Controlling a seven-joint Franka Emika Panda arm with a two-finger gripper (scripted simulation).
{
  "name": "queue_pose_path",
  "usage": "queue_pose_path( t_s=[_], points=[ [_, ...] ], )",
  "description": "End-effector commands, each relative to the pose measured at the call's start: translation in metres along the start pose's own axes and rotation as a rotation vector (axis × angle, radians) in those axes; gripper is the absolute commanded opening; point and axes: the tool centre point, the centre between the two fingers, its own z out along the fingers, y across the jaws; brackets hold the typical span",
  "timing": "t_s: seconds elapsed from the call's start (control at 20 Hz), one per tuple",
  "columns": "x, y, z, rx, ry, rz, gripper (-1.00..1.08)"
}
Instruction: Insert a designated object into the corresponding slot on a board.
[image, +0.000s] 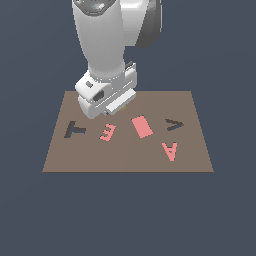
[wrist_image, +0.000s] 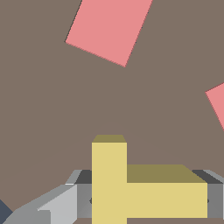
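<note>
The designated object, a flat yellow block-letter piece (wrist_image: 131, 188), sits between my gripper (wrist_image: 148, 199) fingers (wrist_image: 83, 194), which are shut on it from both sides. In the exterior view the gripper (image: 111, 114) hangs low over the brown board (image: 125, 157), just behind the pink E (image: 107, 131), and the hand hides most of the yellow piece. The slot, a dark T-shaped recess (image: 75, 130), lies toward the exterior view's left of the gripper, apart from it.
A pink rectangle (image: 142, 126) (wrist_image: 109, 30) lies on the board near the gripper. A dark angular recess (image: 174, 125) and a pink A (image: 170, 150) are toward the exterior view's right. A pink corner (wrist_image: 217, 107) shows at the wrist view's edge.
</note>
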Motion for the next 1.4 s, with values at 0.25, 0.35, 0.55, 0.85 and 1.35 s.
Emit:
queue_pose_path(
  t_s=[0.25, 0.35, 0.55, 0.85, 1.35],
  points=[
    [0.0, 0.0, 0.001, 0.0, 0.0, -0.001, -1.0],
    [0.0, 0.0, 0.001, 0.0, 0.0, -0.001, -1.0],
    [0.001, 0.0, -0.004, 0.0, 0.0, 0.0, -1.0],
    [-0.001, 0.0, -0.003, 0.0, 0.0, -0.011, -1.0],
    [-0.01, 0.003, -0.003, 0.0, 0.0, -0.13, -1.0]
  ],
)
